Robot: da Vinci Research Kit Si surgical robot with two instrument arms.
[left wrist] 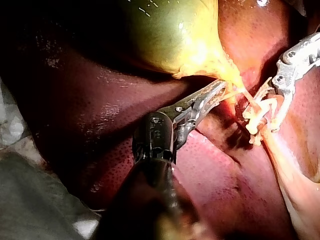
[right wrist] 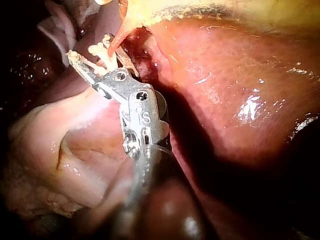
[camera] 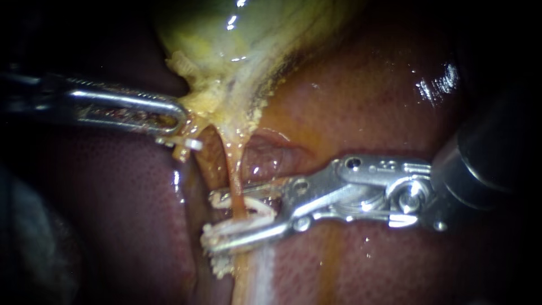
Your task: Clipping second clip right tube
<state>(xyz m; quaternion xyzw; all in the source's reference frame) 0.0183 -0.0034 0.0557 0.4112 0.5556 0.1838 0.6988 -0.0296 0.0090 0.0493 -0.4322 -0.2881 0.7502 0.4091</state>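
In the endoscope view, my left instrument comes in beside the glistening yellow-green gallbladder. Its claw is closed on the pale yellow tissue at the gallbladder's narrow end and holds it up off the dark red, wet liver. A small white piece sits just under that claw; I cannot tell what it is.

The thin orange-tan right tube runs down from the gallbladder's narrow end. It passes between the two halves of my right instrument's claw, which stand apart. A white plastic clip is seated in them, one leg along each half, so the clip straddles the tube without pinching it. A toothed white bit shows just below the lower half; it may be a clip already on the tube, but that is unclear.

The left wrist view agrees. The left claw is clamped at the gallbladder's tip, and the white clip and the right claw lie just ahead of it around the tube.

In the right wrist view, the right claw reaches the tube with white clip legs showing at its end, though how wide they stand is hard to read there.

I judge the placing done and the closing not yet done. The clip has to be squeezed until it latches on the tube, then let go.
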